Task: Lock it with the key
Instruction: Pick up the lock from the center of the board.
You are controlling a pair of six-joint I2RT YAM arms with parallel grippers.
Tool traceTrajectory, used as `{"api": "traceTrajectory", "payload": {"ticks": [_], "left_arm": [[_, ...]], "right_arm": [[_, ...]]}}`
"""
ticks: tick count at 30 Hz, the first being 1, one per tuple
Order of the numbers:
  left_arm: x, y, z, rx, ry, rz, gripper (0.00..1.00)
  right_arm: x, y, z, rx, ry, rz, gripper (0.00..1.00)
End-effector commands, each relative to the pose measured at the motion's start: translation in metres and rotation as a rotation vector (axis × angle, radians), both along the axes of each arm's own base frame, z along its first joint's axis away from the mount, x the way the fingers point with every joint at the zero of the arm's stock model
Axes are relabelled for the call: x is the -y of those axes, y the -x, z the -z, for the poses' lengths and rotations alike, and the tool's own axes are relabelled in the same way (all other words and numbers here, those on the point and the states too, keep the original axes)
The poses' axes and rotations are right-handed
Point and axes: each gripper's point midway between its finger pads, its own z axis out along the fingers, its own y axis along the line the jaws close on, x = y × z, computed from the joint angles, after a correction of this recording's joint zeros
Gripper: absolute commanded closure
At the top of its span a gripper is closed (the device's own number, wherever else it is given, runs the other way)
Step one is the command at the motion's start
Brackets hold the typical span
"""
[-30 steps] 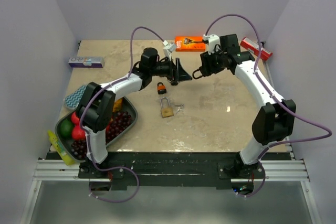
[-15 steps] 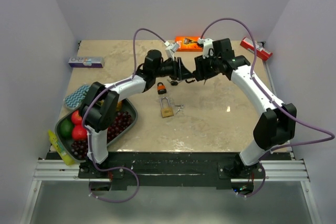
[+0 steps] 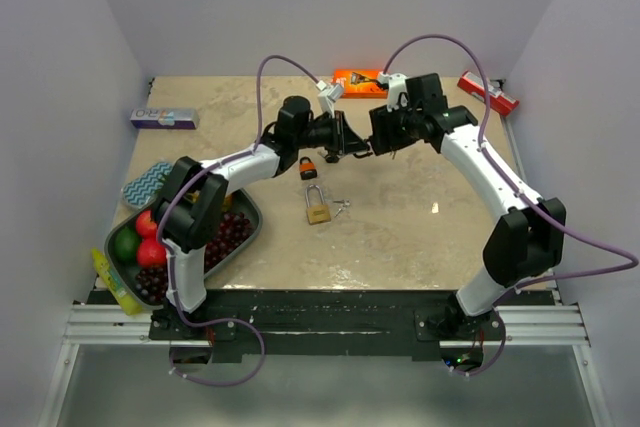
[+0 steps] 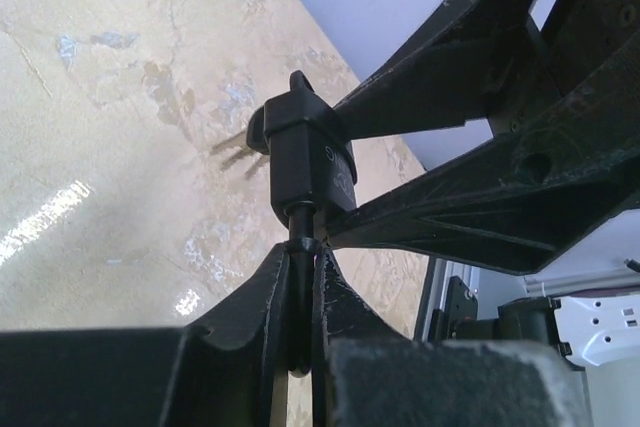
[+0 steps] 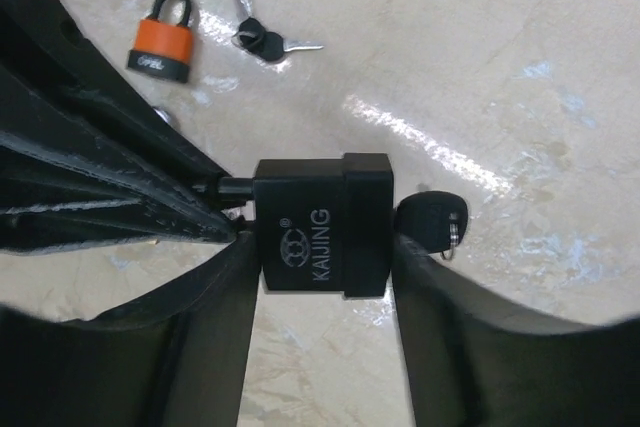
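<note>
A black padlock (image 5: 325, 222) marked KAIJING hangs in the air between both arms above the table's far middle (image 3: 357, 151). A black-headed key (image 5: 432, 222) sticks out of its underside. My left gripper (image 4: 300, 257) is shut on the lock's shackle (image 4: 300, 232), with the lock body (image 4: 310, 162) just beyond the fingertips. My right gripper (image 5: 325, 247) stands open around the lock body. Its left finger rests against the lock, a thin gap shows on the other side, and the key head lies against its right finger (image 5: 470, 287).
Below the arms, an orange padlock (image 3: 308, 168), a brass padlock (image 3: 318, 209) and loose keys (image 3: 342, 205) lie on the table. A fruit tray (image 3: 254, 215) sits front left. An orange box (image 3: 360, 82), a red box (image 3: 488, 93) and a blue-white box (image 3: 163, 118) line the back.
The two grippers came together over the far middle of the table. My left gripper closed on the black padlock's shackle, and my right gripper's jaws widened around the body.
</note>
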Motion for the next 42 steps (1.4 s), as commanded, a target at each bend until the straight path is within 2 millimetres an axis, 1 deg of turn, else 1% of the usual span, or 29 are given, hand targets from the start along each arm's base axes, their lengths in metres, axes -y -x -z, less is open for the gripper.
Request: {"api": "traceTrajectory", "payload": {"ticks": [1,2,3,4,5,6,7,8,10,11,12,13,14,15,17,18,20,23,27,31,32,33,34,35,36,37,39,41,42], "left_arm": [[0.004,0.013,-0.04,0.143,0.061,0.106,1.0],[0.001,0.016,-0.042,0.16,0.06,0.126,1.0],[-0.002,0.019,-0.046,0.206,0.054,0.142,1.0],[-0.005,0.02,-0.048,0.23,0.052,0.153,1.0],[-0.007,0.025,-0.051,0.255,0.051,0.183,1.0],[-0.01,0.028,-0.054,0.303,0.041,0.208,1.0],[-0.01,0.033,-0.056,0.327,0.043,0.235,1.0],[-0.012,0.041,-0.059,0.352,0.052,0.283,1.0],[-0.014,0.05,-0.065,0.402,0.061,0.333,1.0],[-0.014,0.059,-0.069,0.414,0.076,0.374,1.0],[-0.014,0.061,-0.072,0.419,0.084,0.391,1.0],[-0.015,0.064,-0.075,0.424,0.09,0.406,1.0],[-0.015,0.07,-0.078,0.433,0.102,0.435,1.0],[-0.015,0.071,-0.082,0.45,0.107,0.445,1.0],[-0.016,0.078,-0.09,0.479,0.118,0.47,1.0],[-0.016,0.079,-0.092,0.502,0.117,0.481,1.0],[-0.017,0.083,-0.097,0.532,0.108,0.492,1.0],[-0.015,0.093,-0.102,0.571,0.1,0.516,1.0],[-0.015,0.102,-0.107,0.595,0.102,0.531,1.0],[-0.014,0.106,-0.116,0.606,0.121,0.531,1.0],[-0.014,0.106,-0.117,0.605,0.126,0.533,1.0],[-0.014,0.107,-0.12,0.607,0.134,0.533,1.0],[-0.013,0.108,-0.122,0.608,0.138,0.536,1.0],[-0.013,0.11,-0.124,0.612,0.142,0.538,1.0],[-0.013,0.111,-0.124,0.61,0.144,0.539,1.0],[-0.013,0.112,-0.125,0.606,0.146,0.54,1.0],[-0.013,0.115,-0.127,0.603,0.152,0.542,1.0],[-0.014,0.116,-0.128,0.604,0.155,0.543,1.0],[-0.013,0.118,-0.128,0.598,0.156,0.544,1.0]], "right_arm": [[-0.006,0.006,-0.06,0.127,-0.103,-0.105,0.2],[-0.007,0.014,-0.062,0.106,-0.134,-0.15,0.12],[-0.002,0.017,-0.068,0.12,-0.138,-0.192,0.07],[0.013,0.015,-0.073,0.125,-0.147,-0.183,0.01],[0.02,0.021,-0.074,0.101,-0.163,-0.199,0.01],[0.019,0.027,-0.081,0.113,-0.187,-0.285,0.01],[0.031,0.027,-0.08,0.11,-0.185,-0.285,0.01],[0.037,0.032,-0.076,0.085,-0.172,-0.284,0.01],[0.043,0.042,-0.08,0.118,-0.15,-0.375,0.01],[0.043,0.051,-0.079,0.121,-0.135,-0.421,0.01],[0.044,0.056,-0.076,0.16,-0.096,-0.493,0.01],[0.041,0.065,-0.084,0.208,-0.089,-0.539,0.01],[0.039,0.071,-0.085,0.237,-0.08,-0.578,0.01],[0.04,0.077,-0.078,0.273,-0.041,-0.649,0.01],[0.038,0.092,-0.078,0.314,-0.018,-0.726,0.01],[0.038,0.097,-0.072,0.329,-0.005,-0.77,0.01],[0.031,0.108,-0.075,0.336,-0.042,-0.811,0.01],[0.022,0.116,-0.077,0.343,-0.091,-0.861,0.01],[0.012,0.119,-0.07,0.35,-0.108,-0.901,0.01],[-0.001,0.124,-0.061,0.357,-0.091,-0.943,0.06],[-0.004,0.12,-0.062,0.386,-0.078,-0.946,0.06],[-0.005,0.121,-0.055,0.37,-0.079,-0.935,0.07],[-0.007,0.121,-0.056,0.385,-0.057,-0.933,0.08],[-0.008,0.115,-0.059,0.423,-0.041,-0.923,0.1],[-0.009,0.117,-0.053,0.415,-0.04,-0.917,0.11],[-0.01,0.117,-0.053,0.427,-0.02,-0.919,0.13],[-0.011,0.116,-0.05,0.445,-0.004,-0.921,0.21],[-0.011,0.113,-0.052,0.459,0.002,-0.912,0.27],[-0.011,0.112,-0.051,0.454,0.002,-0.908,0.34]]}}
